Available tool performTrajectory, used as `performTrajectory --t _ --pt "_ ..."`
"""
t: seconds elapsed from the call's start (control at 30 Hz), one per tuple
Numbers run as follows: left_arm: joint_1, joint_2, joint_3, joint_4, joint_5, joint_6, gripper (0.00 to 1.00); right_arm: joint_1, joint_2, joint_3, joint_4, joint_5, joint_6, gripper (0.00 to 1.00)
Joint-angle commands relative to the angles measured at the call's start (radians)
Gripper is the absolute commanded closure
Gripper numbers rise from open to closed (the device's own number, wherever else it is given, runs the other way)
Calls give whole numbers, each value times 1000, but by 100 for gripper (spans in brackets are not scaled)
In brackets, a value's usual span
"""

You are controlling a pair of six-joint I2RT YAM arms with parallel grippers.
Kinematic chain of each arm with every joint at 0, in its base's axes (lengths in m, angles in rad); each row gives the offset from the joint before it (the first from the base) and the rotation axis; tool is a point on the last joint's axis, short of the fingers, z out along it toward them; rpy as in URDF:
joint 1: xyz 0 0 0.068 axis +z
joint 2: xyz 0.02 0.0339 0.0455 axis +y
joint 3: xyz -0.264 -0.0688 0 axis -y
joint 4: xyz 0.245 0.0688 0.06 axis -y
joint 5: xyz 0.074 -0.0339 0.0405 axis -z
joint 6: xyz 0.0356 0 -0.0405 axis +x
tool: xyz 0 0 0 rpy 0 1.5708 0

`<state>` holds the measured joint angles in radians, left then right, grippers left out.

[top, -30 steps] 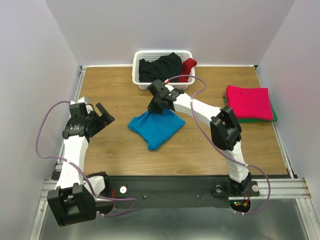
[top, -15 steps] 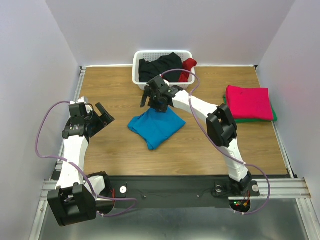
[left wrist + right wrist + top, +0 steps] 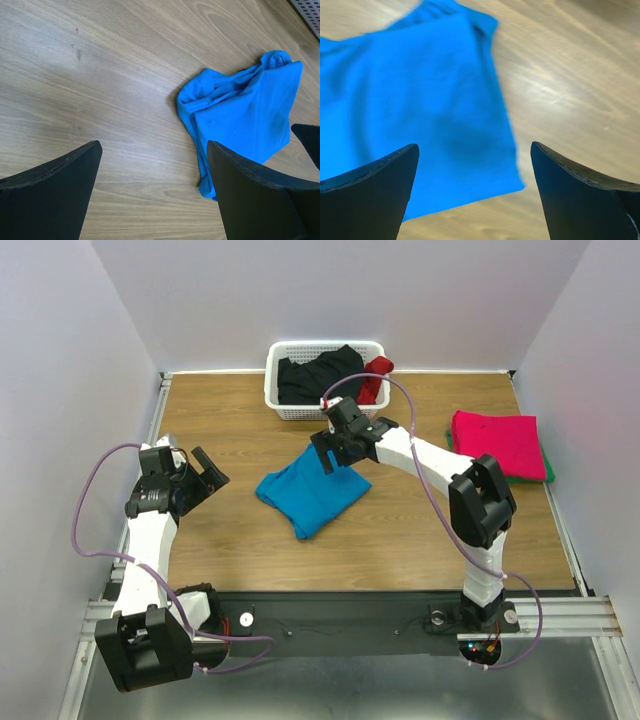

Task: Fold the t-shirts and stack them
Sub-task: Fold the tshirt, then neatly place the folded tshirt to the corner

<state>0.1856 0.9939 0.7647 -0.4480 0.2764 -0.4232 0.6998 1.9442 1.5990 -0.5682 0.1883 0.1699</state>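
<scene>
A folded turquoise-blue t-shirt [image 3: 312,495] lies flat on the middle of the table, and shows in the left wrist view [image 3: 245,110] and the right wrist view [image 3: 420,115]. My right gripper [image 3: 326,456] [image 3: 475,195] hovers open above its far right corner, holding nothing. My left gripper [image 3: 210,472] [image 3: 155,190] is open over bare wood to the shirt's left. A folded magenta-red t-shirt [image 3: 497,443] rests on a folded green one [image 3: 512,480] at the right. A black t-shirt [image 3: 318,375] and a dark red one [image 3: 376,375] sit in the basket.
The white lattice basket [image 3: 273,390] stands at the back centre against the rear wall. White walls close in the table on the left, back and right. Both arm bases sit on the black rail [image 3: 340,615] at the near edge.
My right gripper has opened and let go of the blue t-shirt, then swung a little to the right above it. The shirt stays where it lay. The left arm has not moved.
</scene>
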Motion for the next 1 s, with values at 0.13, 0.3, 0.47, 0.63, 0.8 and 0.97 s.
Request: performTrajectory --t 0.13,0.3,0.47,0.63,0.8,0.97 --pt "6 -27 -5 17 -48 -11 2 -92 97 16 59 -101 -161 5" --pt "6 -34 -5 15 -51 -11 2 -98 165 9 74 -184 -173 12" --pt "6 -17 -4 15 -40 -5 2 -100 213 -20 86 -284 -127 23" --pt "6 -18 -5 19 -32 -2 2 -100 231 -71 128 -346 -57 39" --pt "6 -20 -5 19 -32 -3 2 -98 203 -171 183 -354 43 68" --pt "6 -14 -5 17 -36 -3 2 -100 89 -330 258 -317 143 95"
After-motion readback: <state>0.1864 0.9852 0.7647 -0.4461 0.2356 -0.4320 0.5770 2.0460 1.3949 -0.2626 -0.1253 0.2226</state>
